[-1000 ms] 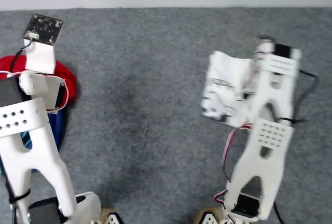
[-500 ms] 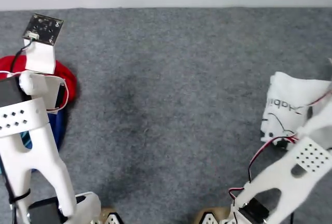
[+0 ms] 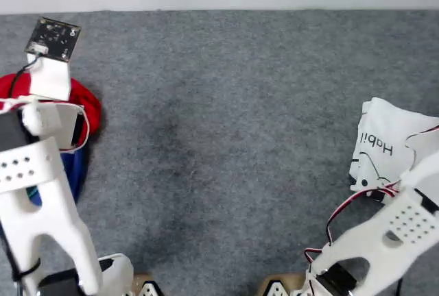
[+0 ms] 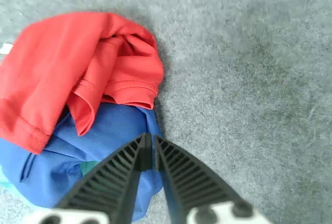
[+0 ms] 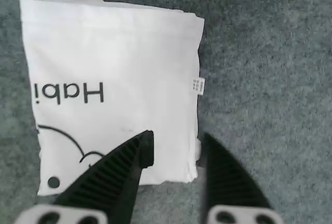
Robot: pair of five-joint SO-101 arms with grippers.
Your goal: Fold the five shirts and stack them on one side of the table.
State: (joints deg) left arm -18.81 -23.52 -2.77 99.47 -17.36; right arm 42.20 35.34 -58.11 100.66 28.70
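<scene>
A folded white shirt (image 3: 387, 145) with black print lies flat at the table's right edge. In the right wrist view my right gripper (image 5: 176, 141) hovers open over one edge of the white shirt (image 5: 114, 84), fingers apart and holding nothing. At the left edge, a crumpled red shirt (image 4: 78, 73) lies on top of a blue shirt (image 4: 78, 167), with a teal scrap peeking out beneath. My left gripper (image 4: 150, 143) is shut and empty high above the blue shirt. From above, the red shirt (image 3: 88, 107) and blue shirt (image 3: 77, 169) are partly hidden by the left arm (image 3: 38, 173).
Grey carpet-like table surface (image 3: 219, 138) stretches wide between the two arms. The right arm (image 3: 384, 234) leans toward the right edge. A pale wall runs along the far side.
The right arm swung from centre-right to the right edge, taking the white shirt along; the shirt now lies flat there. The left arm shifted only slightly.
</scene>
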